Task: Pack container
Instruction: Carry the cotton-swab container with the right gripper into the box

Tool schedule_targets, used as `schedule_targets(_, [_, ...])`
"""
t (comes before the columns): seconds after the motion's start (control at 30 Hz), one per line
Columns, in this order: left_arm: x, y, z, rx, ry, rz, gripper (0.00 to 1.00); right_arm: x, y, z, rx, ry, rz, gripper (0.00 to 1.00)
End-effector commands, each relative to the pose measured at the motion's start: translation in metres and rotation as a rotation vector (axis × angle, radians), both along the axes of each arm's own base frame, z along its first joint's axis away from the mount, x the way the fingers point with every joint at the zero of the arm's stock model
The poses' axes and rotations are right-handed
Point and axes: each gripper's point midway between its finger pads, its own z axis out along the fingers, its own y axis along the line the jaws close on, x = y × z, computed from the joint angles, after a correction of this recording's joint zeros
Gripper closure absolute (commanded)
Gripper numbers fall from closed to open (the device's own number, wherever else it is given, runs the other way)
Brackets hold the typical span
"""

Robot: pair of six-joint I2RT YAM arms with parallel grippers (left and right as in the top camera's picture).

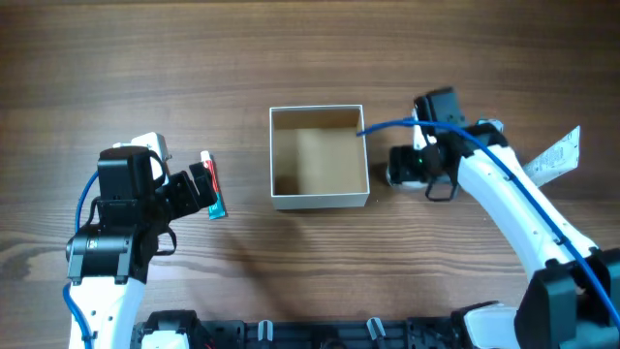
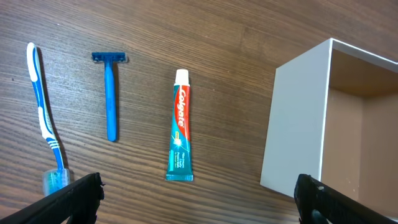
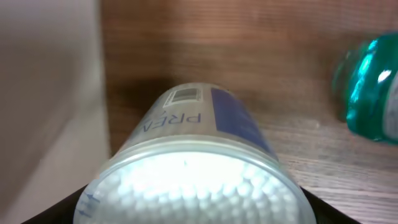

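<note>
Black fingertips (image 3: pixel 36 216) of the right claw (image 1: pixel 415 171) are flanking a clear round tub (image 3: pixel 193 155) that is holding white cotton swabs; whether they are squeezing it I cannot tell. A teal bottle (image 3: pixel 372 87) is standing just beyond. The container (image 1: pixel 320 200) is sitting mid-counter (image 1: pixel 291 58) beside this claw, its tan-brown floor showing across the whole inside. The left claw (image 2: pixel 199 205) is hanging with fingers spread wide, gripping nothing, above a toothpaste tube (image 2: pixel 180 124), a blue razor (image 2: pixel 111 93) and a toothbrush (image 2: pixel 43 106) lying in a row. The right arm is reaching in from the near right corner, and the left arm is pointing toward the container's left wall.
</note>
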Motion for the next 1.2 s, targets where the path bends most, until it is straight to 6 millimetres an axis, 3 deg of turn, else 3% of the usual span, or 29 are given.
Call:
schedule_targets(0.0, [0.004, -0.002, 0.01, -0.011, -0.024, 0.002, 0.0, 0.035, 0.021, 0.078, -0.007, -0.177, 0.052, 0.96])
schedule_targets(0.07, [0.004, -0.002, 0.01, -0.011, -0.024, 0.002, 0.0, 0.043, 0.032, 0.119, -0.016, -0.251, 0.081, 0.96])
schedule_targets(0.13, [0.004, -0.002, 0.01, -0.011, -0.024, 0.002, 0.0, 0.042, 0.058, 0.15, 0.002, -0.312, 0.189, 0.96])
schedule_targets(0.23, [0.004, -0.002, 0.01, -0.011, -0.024, 0.002, 0.0, 0.031, 0.101, 0.156, 0.029, -0.33, 0.309, 0.96])
schedule_targets(0.4, [0.004, -0.002, 0.01, -0.011, -0.024, 0.002, 0.0, 0.032, 0.165, 0.117, 0.088, -0.276, 0.328, 0.96])
schedule_targets(0.5, [0.004, -0.002, 0.01, -0.011, -0.024, 0.001, 0.0, 0.046, 0.176, 0.07, 0.094, -0.183, 0.202, 0.96])
schedule_targets(0.67, [0.004, -0.002, 0.01, -0.011, -0.024, 0.002, 0.0, 0.053, 0.201, 0.001, 0.142, -0.046, 0.152, 0.96])
schedule_targets(0.73, [0.004, -0.002, 0.009, -0.011, -0.023, 0.002, 0.0, 0.055, 0.203, -0.01, 0.139, -0.035, 0.138, 0.96])
schedule_targets(0.83, [0.004, -0.002, 0.009, -0.011, -0.023, 0.002, 0.0, 0.061, 0.207, -0.01, 0.149, -0.057, 0.139, 0.92])
schedule_targets(0.93, [0.003, -0.002, 0.009, -0.011, -0.021, 0.002, 0.0, 0.064, 0.209, -0.009, 0.157, -0.07, 0.142, 0.75])
schedule_targets(1.0, [0.003, -0.002, 0.009, -0.011, -0.021, 0.002, 0.0, 0.062, 0.211, -0.009, 0.161, -0.066, 0.175, 0.45])
schedule_targets(1.07, [0.003, -0.002, 0.009, -0.011, -0.021, 0.002, 0.0, 0.061, 0.212, -0.009, 0.162, -0.065, 0.201, 0.37])
schedule_targets(1.1, [0.003, -0.002, 0.009, -0.011, -0.021, 0.002, 0.0, 0.06, 0.212, -0.009, 0.162, -0.064, 0.203, 0.28])
schedule_targets(1.17, [0.003, -0.002, 0.009, -0.011, -0.021, 0.002, 0.0, 0.061, 0.212, -0.009, 0.162, -0.065, 0.203, 0.24])
